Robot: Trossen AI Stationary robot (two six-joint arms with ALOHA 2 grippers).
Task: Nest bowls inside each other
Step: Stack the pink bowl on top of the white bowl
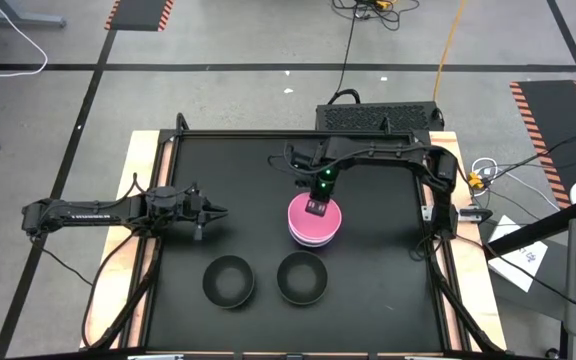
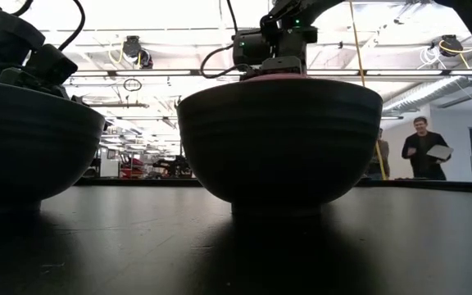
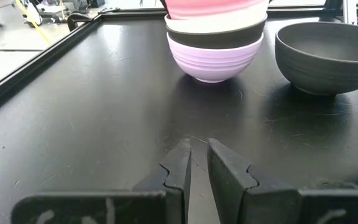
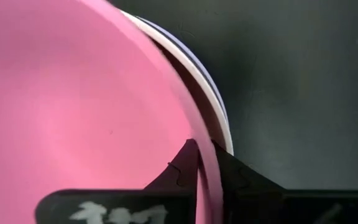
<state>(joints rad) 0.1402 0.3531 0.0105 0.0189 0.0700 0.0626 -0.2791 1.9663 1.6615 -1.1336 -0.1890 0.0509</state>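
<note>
So there's a stack of bowls going near the middle of the black table [image 1: 368, 280]: the lavender bowl [image 3: 213, 59] sits on the mat at the bottom, a black bowl [image 3: 215, 38] is nested in it, the white bowl [image 3: 219, 23] is in that one, and the pink bowl [image 1: 313, 219] is on top. The right gripper [image 4: 199, 163] is right over the stack and it's pinched onto the pink bowl's rim, one finger inside the bowl and one outside, with the wall of the bowl squeezed between them. Two more black bowls sit on their own toward the front edge, side by side but not touching: the left black bowl [image 1: 228, 281] and the right black bowl [image 1: 302, 277], both upright with nothing in them as far as the overhead view shows. The left gripper [image 3: 194, 163] is off to the left side of the table, hovering low over bare mat, well apart from the stack, fingers nearly together with just a thin gap and nothing between them. There's some whitish lettering on the wrist housings but it's too smeared to read.
</note>
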